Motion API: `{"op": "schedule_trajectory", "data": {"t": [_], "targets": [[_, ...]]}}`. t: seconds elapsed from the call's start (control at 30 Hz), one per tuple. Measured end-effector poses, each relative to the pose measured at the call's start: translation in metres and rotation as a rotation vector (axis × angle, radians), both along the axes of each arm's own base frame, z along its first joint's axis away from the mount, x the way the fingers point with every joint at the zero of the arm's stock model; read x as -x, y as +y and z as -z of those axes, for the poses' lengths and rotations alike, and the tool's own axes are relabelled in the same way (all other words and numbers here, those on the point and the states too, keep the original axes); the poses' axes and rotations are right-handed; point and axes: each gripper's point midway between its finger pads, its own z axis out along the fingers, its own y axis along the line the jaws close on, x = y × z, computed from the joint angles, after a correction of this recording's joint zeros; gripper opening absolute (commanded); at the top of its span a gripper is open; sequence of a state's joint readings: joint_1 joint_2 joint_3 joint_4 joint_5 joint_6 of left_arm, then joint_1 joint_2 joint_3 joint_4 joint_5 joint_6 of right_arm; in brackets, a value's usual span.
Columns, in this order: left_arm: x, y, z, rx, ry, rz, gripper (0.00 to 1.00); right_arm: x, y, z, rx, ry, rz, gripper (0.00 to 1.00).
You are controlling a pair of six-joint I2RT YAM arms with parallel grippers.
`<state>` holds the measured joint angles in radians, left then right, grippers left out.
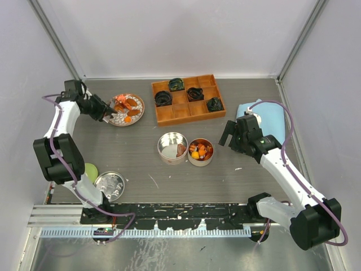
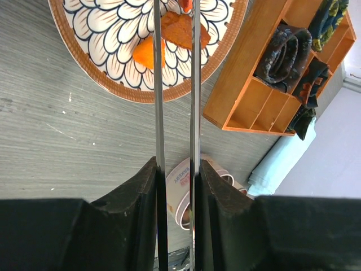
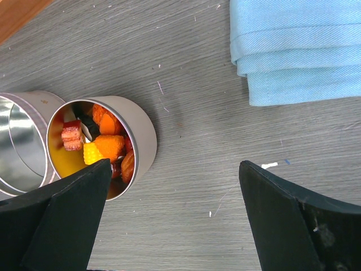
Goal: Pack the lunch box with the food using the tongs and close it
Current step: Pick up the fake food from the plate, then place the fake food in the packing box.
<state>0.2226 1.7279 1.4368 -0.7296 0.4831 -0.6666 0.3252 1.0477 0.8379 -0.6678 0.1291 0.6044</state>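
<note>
Left gripper (image 2: 176, 169), jaws narrowed, clamps the tongs (image 2: 157, 84), whose arms stretch over food (image 2: 145, 54) on the plate (image 2: 107, 22); right gripper (image 3: 175, 165) hangs wide open, empty, beside a tin (image 3: 142, 129).

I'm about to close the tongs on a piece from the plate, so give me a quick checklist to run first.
1. Grip on the tongs: ok, both arms run between the fingers of the left gripper.
2. Aim over the plate: ok, lined up over the orange chunks.
3. Piece between the tips: cannot tell, the tips are cut off in the wrist view.
4. Boxes open: ok, neither the filled tin nor the other tin has a lid on.
5. Path clear of the right gripper: ok, open, off to the side of both.
6. Closing lid at hand: ok, lying left of both.
</note>
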Motion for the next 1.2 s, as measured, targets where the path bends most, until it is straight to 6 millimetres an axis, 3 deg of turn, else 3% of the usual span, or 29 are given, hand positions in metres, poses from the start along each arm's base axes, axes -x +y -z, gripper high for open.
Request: {"op": "schedule_trajectory", "data": {"t": [0.23,0.57,0.73,1.03,1.2], "targets": [[0.009,-0.002,-0.019,0.002,-0.045,0.004,0.1,0.0,0.0,0.0,0.0,0.001,0.0,1.0],[0.034,-0.008,-0.023,0.004,-0.042,0.039,0.11,0.0,0.0,0.002,0.002,0.006,0.0,1.0],[0.047,-0.015,-0.035,0.016,-0.064,0.088,0.11,0.0,0.0,0.002,0.001,0.006,0.0,1.0],[0.085,-0.037,-0.055,0.05,-0.075,0.222,0.12,0.0,0.003,0.001,-0.014,0.008,-0.007,1.0],[0.109,-0.07,-0.074,0.055,-0.12,0.345,0.13,-0.001,0.006,0.0,-0.029,0.005,-0.009,1.0]]}}
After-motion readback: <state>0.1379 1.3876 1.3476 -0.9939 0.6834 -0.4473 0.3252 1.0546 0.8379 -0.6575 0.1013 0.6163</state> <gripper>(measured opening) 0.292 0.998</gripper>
